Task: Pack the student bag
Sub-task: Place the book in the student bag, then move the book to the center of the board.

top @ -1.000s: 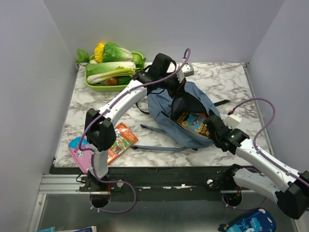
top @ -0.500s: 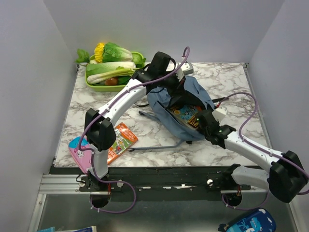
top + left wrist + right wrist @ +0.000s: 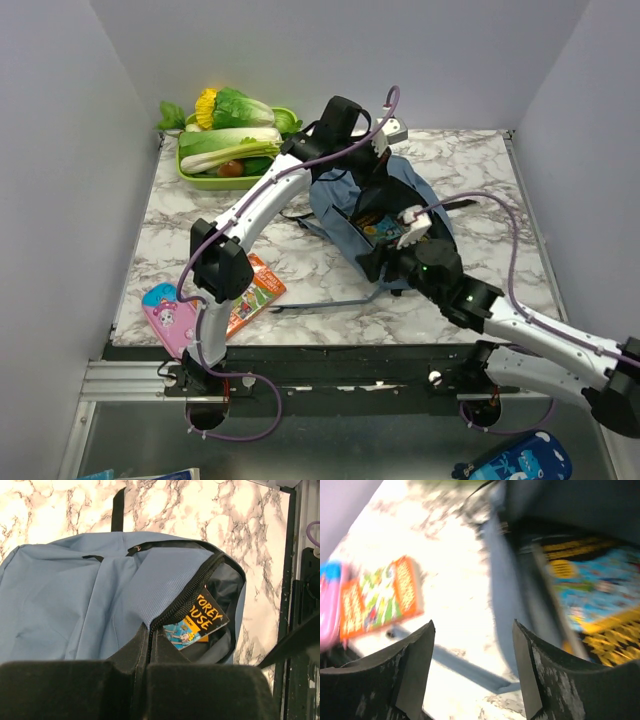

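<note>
Left wrist view: the large, soft, dusty-blue fabric backpack (image 3: pixel 75 595) lies on the white marble-patterned table (image 3: pixel 165 505) with its zip mouth gaping. The left gripper (image 3: pixel 149 640) is clenched on the zipped rim of that mouth, pinching the fabric edge and holding it up. Just inside the bag's opening sits a glossy black-and-yellow picture book (image 3: pixel 200 620), one corner poking out.

Right wrist view, blurred: the right gripper (image 3: pixel 472 630) stands released, its jaws wide apart and nothing between them. It hangs just outside the bag's near edge. Well to the left of the bag lie a thin orange paperback (image 3: pixel 380 597) and, touching its far side, a pink pencil case (image 3: pixel 327 610).

Top view: the bag rests mid-table, with a lime-green tray (image 3: pixel 200 175) of toy vegetables behind it and to its left. The bag's blue-grey straps trail loose on its near side.

The bag looks limp and light. It will likely sag and fold shut wherever it is not propped, and slide on the smooth top if pushed. The stitched zip rim, where the cloth is doubled, seems the firmest hold. A strap would only drag the whole bag along.
</note>
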